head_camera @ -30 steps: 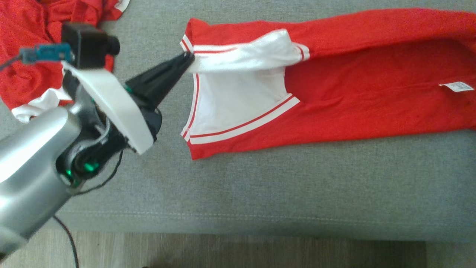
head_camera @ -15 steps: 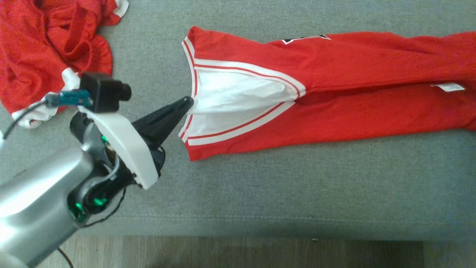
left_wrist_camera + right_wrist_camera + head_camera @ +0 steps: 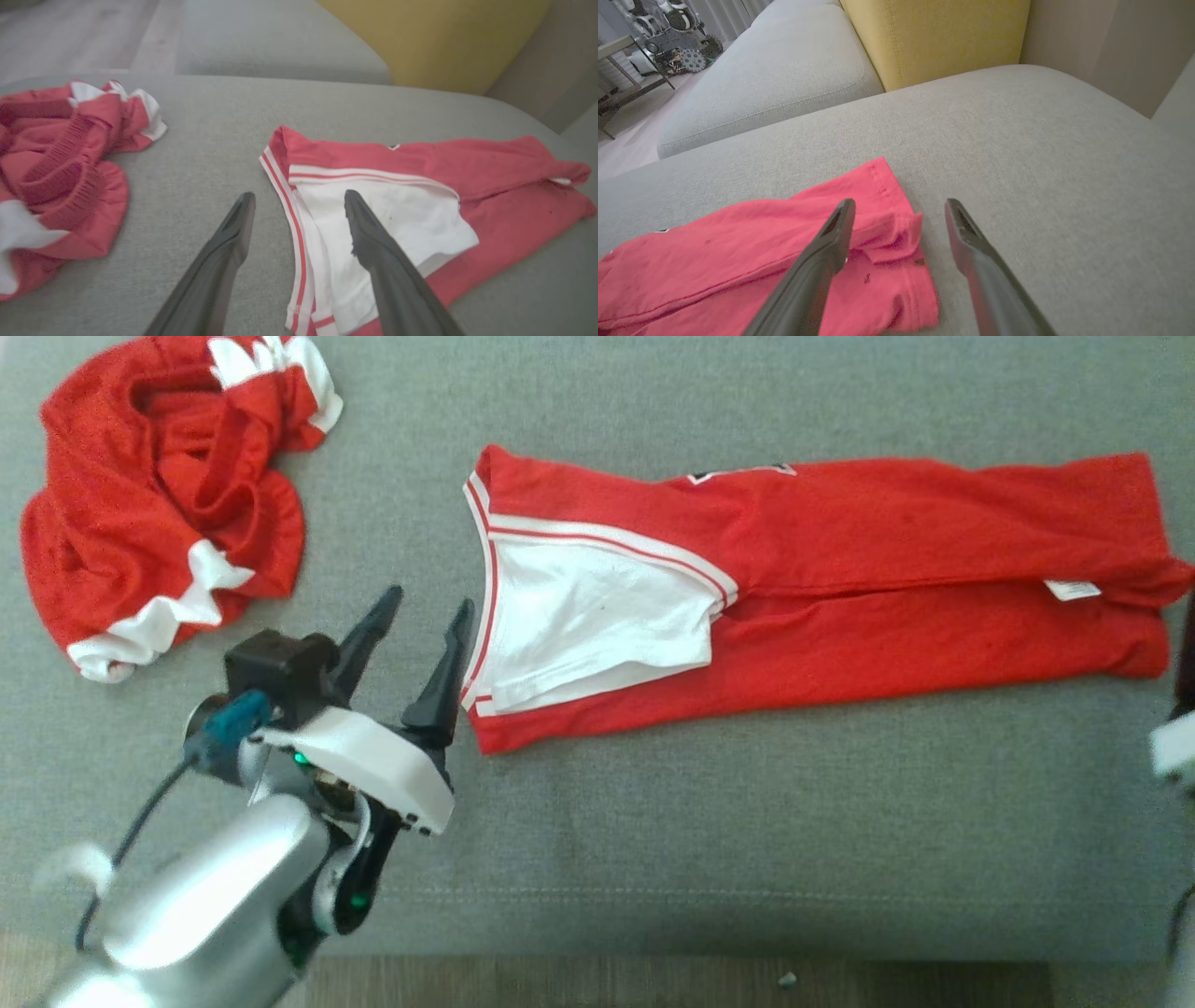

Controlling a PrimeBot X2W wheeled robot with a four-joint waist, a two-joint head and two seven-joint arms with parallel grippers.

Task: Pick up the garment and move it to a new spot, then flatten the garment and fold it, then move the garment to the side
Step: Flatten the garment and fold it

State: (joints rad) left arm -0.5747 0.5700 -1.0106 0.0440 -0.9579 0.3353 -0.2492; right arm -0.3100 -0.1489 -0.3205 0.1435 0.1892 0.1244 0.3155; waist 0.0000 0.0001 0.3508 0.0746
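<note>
Lying folded on cushion (image 3: pixel 747 840) — garment (image 3: pixel 840 579) | left pincer (image 3: pixel 430 599), right pincer (image 3: pixel 900 203) spread

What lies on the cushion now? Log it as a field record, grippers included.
surface: grey cushion
task garment: red jersey, laid long, folded lengthwise, white panel at left end
other garment: crumpled red pile, far left, apart
left gripper: open, at jersey's left edge, empty
right gripper: open, at jersey's right end, empty

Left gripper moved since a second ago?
Yes: left gripper slid along the striped edge of the garment toward the cushion's front seam; its fingers now stand open.
</note>
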